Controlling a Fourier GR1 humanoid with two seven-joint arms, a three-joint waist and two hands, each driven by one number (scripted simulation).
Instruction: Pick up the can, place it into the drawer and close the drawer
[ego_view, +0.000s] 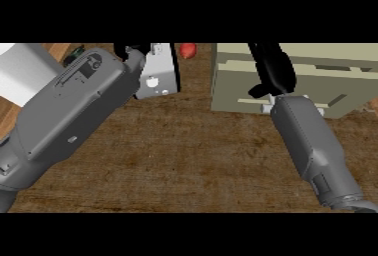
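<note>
A small red object (188, 50), probably the can, lies at the counter's far edge, between a grey box and the drawer unit. The beige drawer unit (332, 75) stands at the back right; I cannot tell from this angle how far its drawer is out. My right hand (272, 70) reaches up across the unit's front with fingers straight and the thumb sticking out to the left, holding nothing. Only a black sliver of my left hand (134, 50) shows at the top edge, beyond the big left forearm and beside the grey box.
A grey box with a white logo (159, 75) stands at the back, left of the red object. A white block (22, 70) fills the far left corner. The brown wooden counter (192, 160) stretches between my two forearms.
</note>
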